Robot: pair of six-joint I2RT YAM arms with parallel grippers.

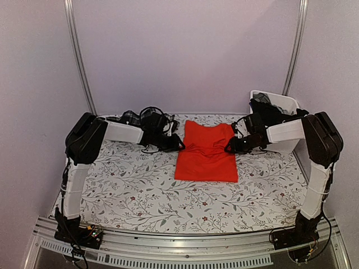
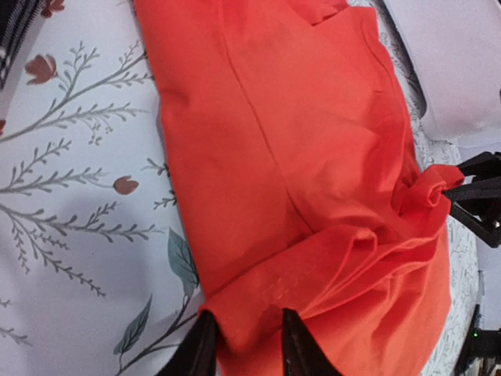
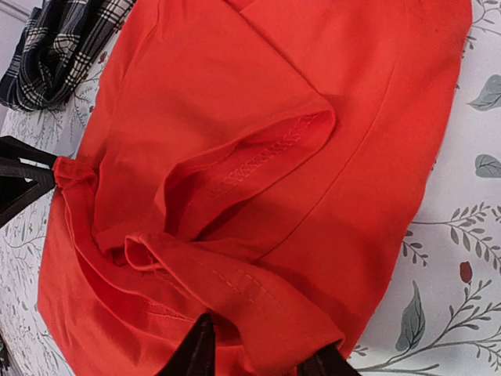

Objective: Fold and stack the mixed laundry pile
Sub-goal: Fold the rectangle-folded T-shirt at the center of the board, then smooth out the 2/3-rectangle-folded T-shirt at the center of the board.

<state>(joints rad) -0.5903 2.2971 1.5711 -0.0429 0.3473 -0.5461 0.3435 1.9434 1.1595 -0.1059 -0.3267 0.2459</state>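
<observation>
Above, the orange shirt (image 1: 206,152) is lying centred on the tabletop (image 1: 134,193). Left wrist: your left end effector (image 2: 246,313) is straddling its hem, narrow, grip unclear. Right wrist: your right end effector (image 3: 266,337) is doing likewise; you should be laying both corners down together.

No readable text, labels, brands, numbers or signs in any view. Faint marks on the shirt (image 2: 313,157) hem, low in the left wrist view. Too blurred to tell print from stitching.
</observation>
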